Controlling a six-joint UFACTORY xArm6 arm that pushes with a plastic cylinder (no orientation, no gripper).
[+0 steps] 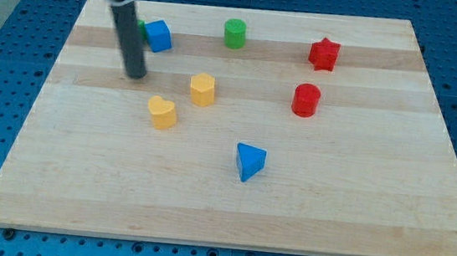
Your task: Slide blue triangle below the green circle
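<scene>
The blue triangle [250, 161] lies on the wooden board, below centre. The green circle [235, 34] stands near the view's top, above and slightly left of the triangle. My tip [136, 75] touches the board at the upper left, far to the left of and above the blue triangle, and left of and below the green circle. It touches no block.
A blue cube [158, 35] sits just right of the rod, with a green block [141, 29] partly hidden behind the rod. A yellow hexagon [203, 89] and a yellow heart [162, 112] lie left of centre. A red star [324, 54] and a red cylinder [306, 100] stand on the right.
</scene>
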